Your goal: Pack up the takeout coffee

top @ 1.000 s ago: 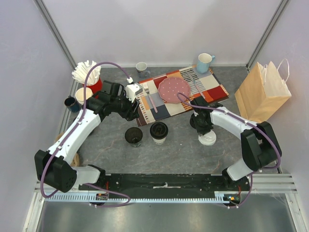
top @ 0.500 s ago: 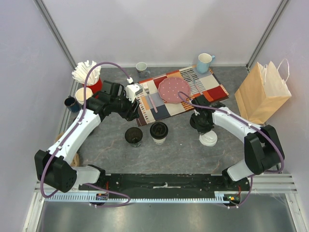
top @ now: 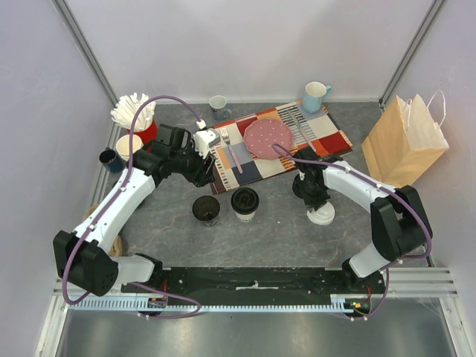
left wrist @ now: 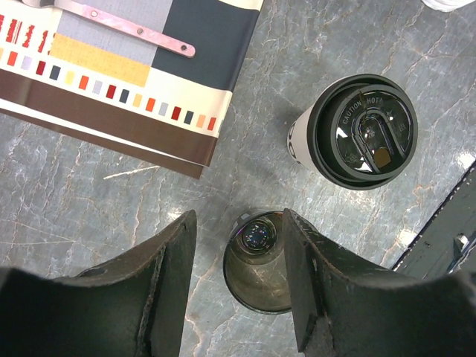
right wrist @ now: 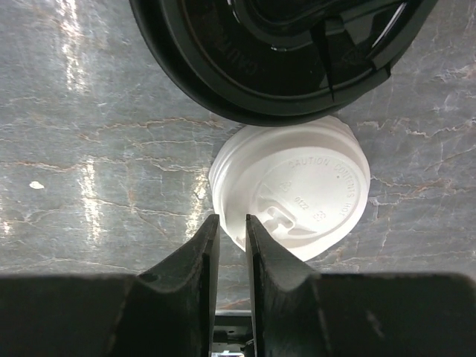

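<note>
Top external view, from our bases outward: the grey marbled worktop (top: 275, 238) carries an open-topped black disposable cup (top: 206, 210). Just to its right stands the cream-white paper cup with a black plastic sip lid (top: 245, 202). Both are upright and not touching. Well apart to the right, a round white plastic sip lid (top: 321, 216) lies flat on the worktop.

Our right hand (right wrist: 231, 219) hangs directly over that lid. In the right wrist view its fingers stand narrow with a slim gap between them. Their tips are at the lid's rim, and we cannot tell whether they touch it.

Our left hand (left wrist: 238, 219) hovers just behind the black cup, fingers about half open and gripping nothing. In the left wrist view the cup shows between them, lower down.

Farther back lies a striped and chequered placemat (top: 327, 141) bearing a pink dotted plate (top: 268, 138) and a pink-handled fork (top: 232, 155). At the right stands a brown paper bag with white handles (top: 405, 141). Along the far edge we see a red holder of white folded papers (top: 134, 115), a small grey mug (top: 218, 103) and a light blue mug (top: 314, 96).
</note>
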`<state>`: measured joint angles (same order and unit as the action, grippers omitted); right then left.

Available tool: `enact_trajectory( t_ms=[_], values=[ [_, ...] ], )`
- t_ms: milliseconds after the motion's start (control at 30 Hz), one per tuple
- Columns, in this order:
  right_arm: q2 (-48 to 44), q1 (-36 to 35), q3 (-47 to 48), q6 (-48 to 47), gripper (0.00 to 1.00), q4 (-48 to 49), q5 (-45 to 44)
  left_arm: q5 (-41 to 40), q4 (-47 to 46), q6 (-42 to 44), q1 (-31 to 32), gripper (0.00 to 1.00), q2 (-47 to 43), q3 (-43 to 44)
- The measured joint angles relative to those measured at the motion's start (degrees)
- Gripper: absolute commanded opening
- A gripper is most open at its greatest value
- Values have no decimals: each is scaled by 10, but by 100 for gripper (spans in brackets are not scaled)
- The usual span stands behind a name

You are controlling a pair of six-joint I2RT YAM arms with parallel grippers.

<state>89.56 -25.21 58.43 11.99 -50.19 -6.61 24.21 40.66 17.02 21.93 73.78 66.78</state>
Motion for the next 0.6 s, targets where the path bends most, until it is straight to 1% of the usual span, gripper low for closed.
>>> enact_trajectory(
  t_ms=[133,600],
  values=[
    [3,0,0,0,31,-8,-9,7,1,2,0,56,0,0],
    [14,0,0,-10,32,-9,-8,21,11,9,0,56,0,0]
  ],
)
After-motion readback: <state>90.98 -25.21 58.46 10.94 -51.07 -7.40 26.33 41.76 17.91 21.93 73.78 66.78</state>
